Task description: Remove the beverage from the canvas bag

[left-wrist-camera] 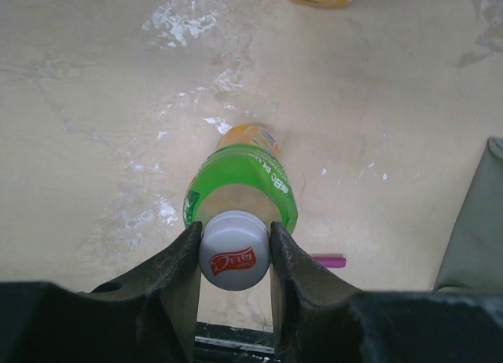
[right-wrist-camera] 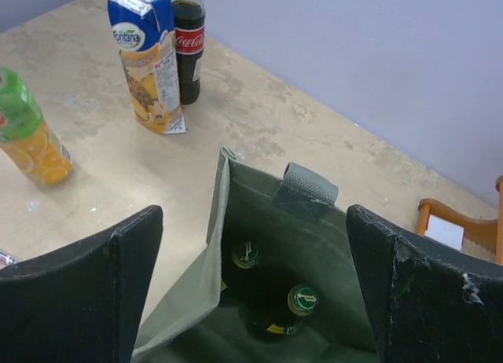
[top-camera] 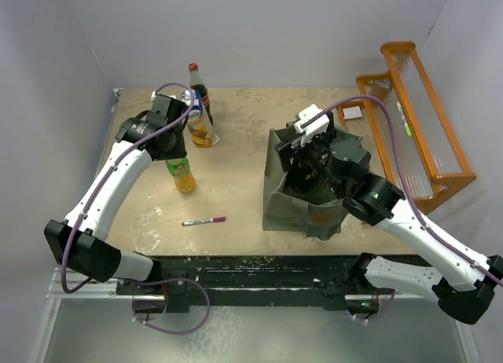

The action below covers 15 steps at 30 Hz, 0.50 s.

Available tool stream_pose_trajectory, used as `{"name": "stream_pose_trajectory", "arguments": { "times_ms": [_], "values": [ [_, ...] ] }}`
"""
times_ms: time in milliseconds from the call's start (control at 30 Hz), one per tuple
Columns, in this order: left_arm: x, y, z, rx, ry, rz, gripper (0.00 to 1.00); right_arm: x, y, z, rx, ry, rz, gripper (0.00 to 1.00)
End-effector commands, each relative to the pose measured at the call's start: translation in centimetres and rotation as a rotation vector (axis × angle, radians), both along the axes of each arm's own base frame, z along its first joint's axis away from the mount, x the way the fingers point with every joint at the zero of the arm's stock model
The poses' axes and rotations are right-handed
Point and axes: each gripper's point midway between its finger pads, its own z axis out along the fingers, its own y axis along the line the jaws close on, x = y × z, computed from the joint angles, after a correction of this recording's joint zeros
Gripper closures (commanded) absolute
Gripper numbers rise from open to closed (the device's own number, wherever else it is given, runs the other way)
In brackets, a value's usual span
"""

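the left end effector [left-wrist-camera: 234,257] is clamped on the grey cap [left-wrist-camera: 233,260] of an orange drink bottle [left-wrist-camera: 244,182] standing on the worktop [top-camera: 236,143]. the right end effector [right-wrist-camera: 253,214] hangs, jaws wide apart, over the open canvas bag [right-wrist-camera: 314,237] on the worktop's right part, two green-capped bottles [right-wrist-camera: 302,298] inside it; a juice carton [right-wrist-camera: 149,60] and a cola bottle [right-wrist-camera: 189,49] stand side by side far left.

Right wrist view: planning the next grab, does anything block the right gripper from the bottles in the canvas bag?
Nothing visible. The open right gripper hangs over the open mouth of the canvas bag; both green-capped bottles sit uncovered, its handle at the far rim.
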Motion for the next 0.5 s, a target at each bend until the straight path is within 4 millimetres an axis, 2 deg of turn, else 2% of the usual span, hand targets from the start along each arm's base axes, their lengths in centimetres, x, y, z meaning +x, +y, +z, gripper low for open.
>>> {"name": "stream_pose_trajectory", "arguments": {
  "times_ms": [0,200,367,467],
  "values": [
    [3.3,1.2,4.3,-0.016,-0.174,0.078,1.00,-0.4,0.3,0.7,0.080,-0.024,0.047,0.00],
    [7.1,4.3,5.2,-0.035,-0.202,0.206,1.00,-1.2,-0.9,-0.1,0.117,-0.004,0.036,0.00],
    [10.3,7.2,5.3,-0.012,-0.218,0.273,1.00,-1.7,-2.4,0.2,0.124,-0.013,0.006,0.00],
    [12.3,7.8,5.5,-0.039,-0.226,0.271,1.00,-1.8,-2.9,0.2,0.122,-0.012,-0.006,0.00]
  ]
}}
